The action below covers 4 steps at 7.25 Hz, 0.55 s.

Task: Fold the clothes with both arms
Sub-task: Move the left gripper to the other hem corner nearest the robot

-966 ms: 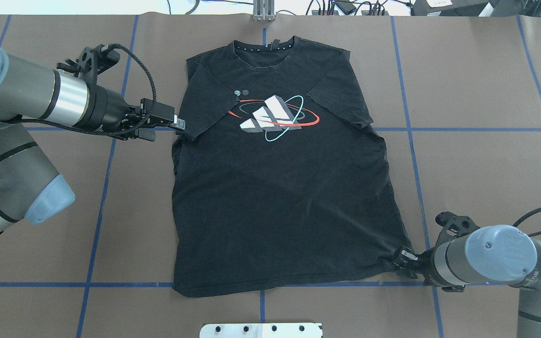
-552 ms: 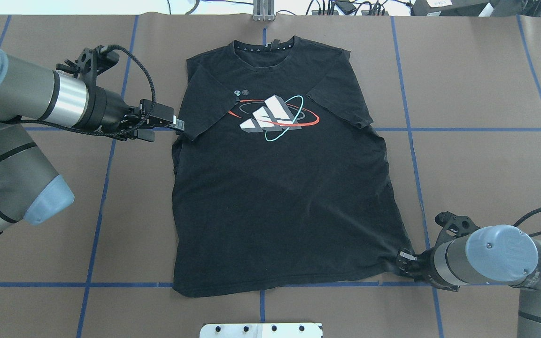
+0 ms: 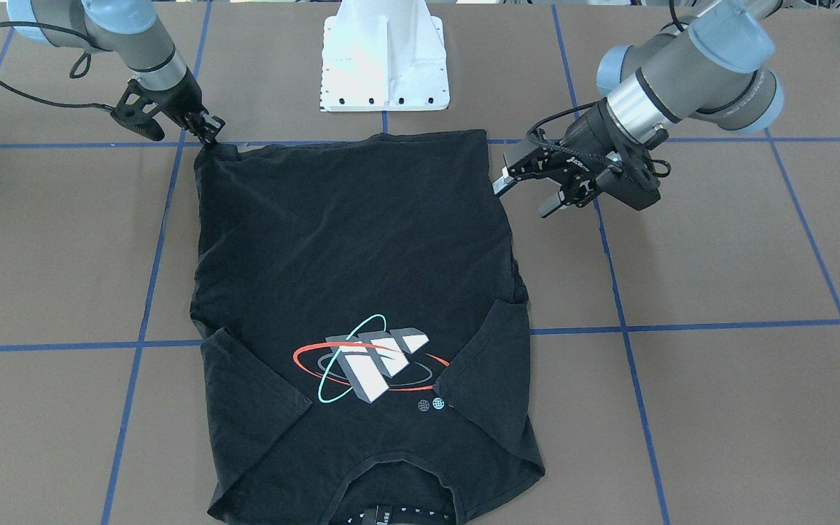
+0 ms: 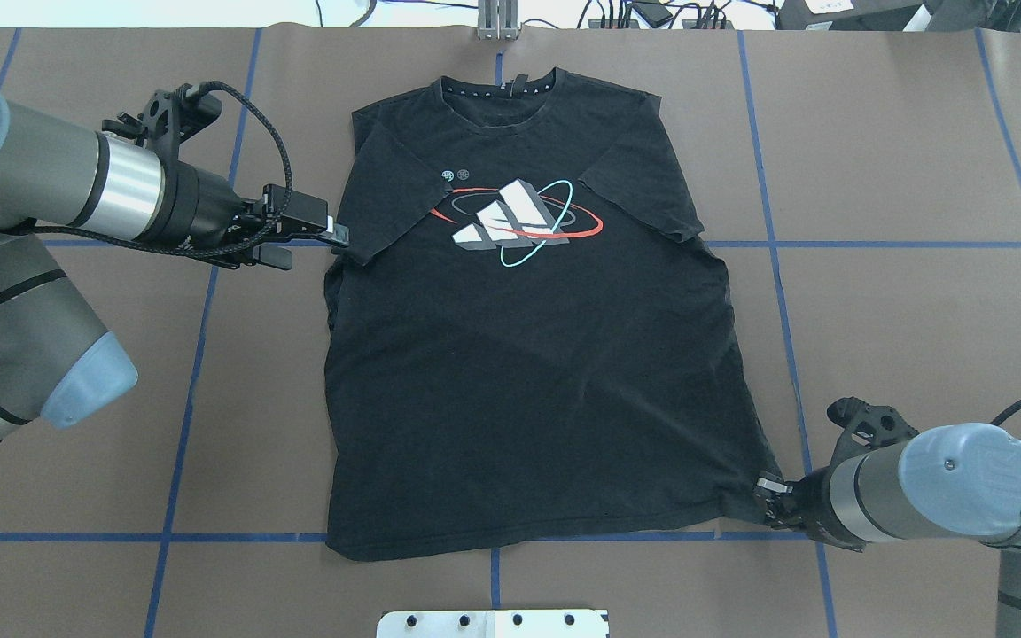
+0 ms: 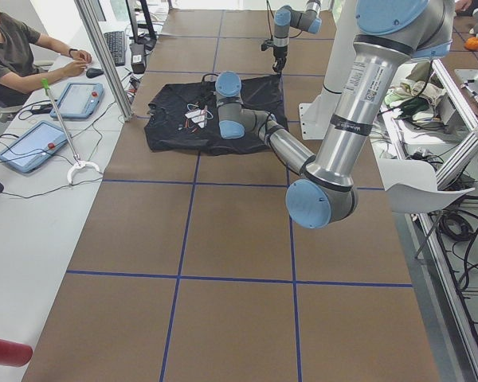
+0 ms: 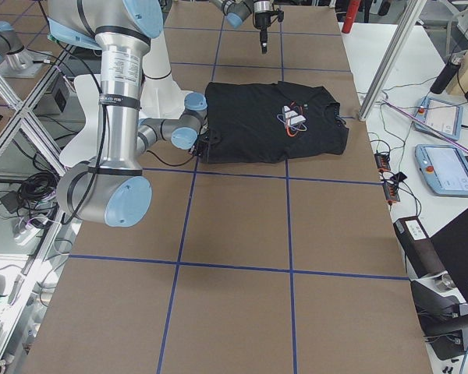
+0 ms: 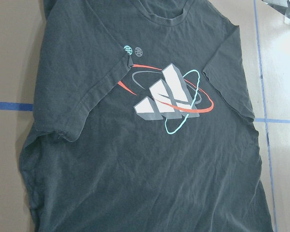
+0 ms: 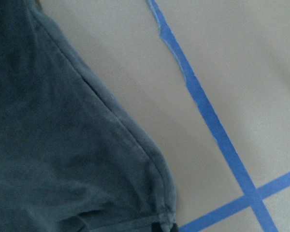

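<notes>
T-shirt (image 4: 528, 390) spread flat and print-up in the middle of the bench (image 4: 900, 159), between the two tools. At the hem corner on the robot's right, right tool (image 4: 769, 498) clenched on the cloth, fabric puckered toward it. Well above the cuff of the sleeve (image 4: 369, 204) on the other side, left tool (image 4: 311, 248) released, fingers apart, grasping nothing; not touching the cuff. Black, short-sleeved, both sleeves slanting down against the body, faint creases across the belly. On the chest a print (image 4: 515, 221) of white bars ringed in red and teal, small dots beside it. Collar (image 4: 497, 93) toward the far edge, hem (image 4: 519, 540) toward the robot's base. Long axis straight out from the robot, in line with a blue tape line (image 4: 494, 576)
</notes>
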Each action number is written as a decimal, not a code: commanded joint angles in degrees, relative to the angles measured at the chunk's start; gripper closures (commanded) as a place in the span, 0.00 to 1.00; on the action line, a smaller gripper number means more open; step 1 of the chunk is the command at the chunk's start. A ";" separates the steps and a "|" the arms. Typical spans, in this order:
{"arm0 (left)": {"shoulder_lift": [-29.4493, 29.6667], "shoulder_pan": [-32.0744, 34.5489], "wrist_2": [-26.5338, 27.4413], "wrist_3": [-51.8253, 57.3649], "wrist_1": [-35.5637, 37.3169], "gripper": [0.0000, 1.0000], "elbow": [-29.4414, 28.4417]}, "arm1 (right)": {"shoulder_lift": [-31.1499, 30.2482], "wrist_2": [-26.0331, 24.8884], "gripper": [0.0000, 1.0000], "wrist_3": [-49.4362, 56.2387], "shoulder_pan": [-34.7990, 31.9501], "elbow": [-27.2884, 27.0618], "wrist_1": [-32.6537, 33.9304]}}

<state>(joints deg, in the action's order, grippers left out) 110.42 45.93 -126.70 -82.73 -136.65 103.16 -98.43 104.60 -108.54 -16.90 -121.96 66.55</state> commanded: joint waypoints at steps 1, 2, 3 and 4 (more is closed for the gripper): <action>-4.47 -7.90 8.76 -6.09 2.15 0.01 6.40 | -3.51 1.73 1.00 0.00 0.02 -4.50 0.07; -6.77 -13.53 13.97 -7.86 9.13 0.01 10.79 | -5.44 2.09 1.00 0.00 0.11 -5.65 0.07; -8.71 -19.42 18.63 -11.71 12.51 0.00 13.36 | -6.41 2.88 1.00 -0.18 0.54 -5.83 0.07; -10.73 -26.44 25.99 -16.79 12.72 0.00 14.17 | -7.21 2.98 1.00 -0.18 0.90 -6.36 0.07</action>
<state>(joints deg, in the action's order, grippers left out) 102.29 27.74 -108.81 -93.99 -126.08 115.16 -104.38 107.14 -108.66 -16.43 -127.60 66.62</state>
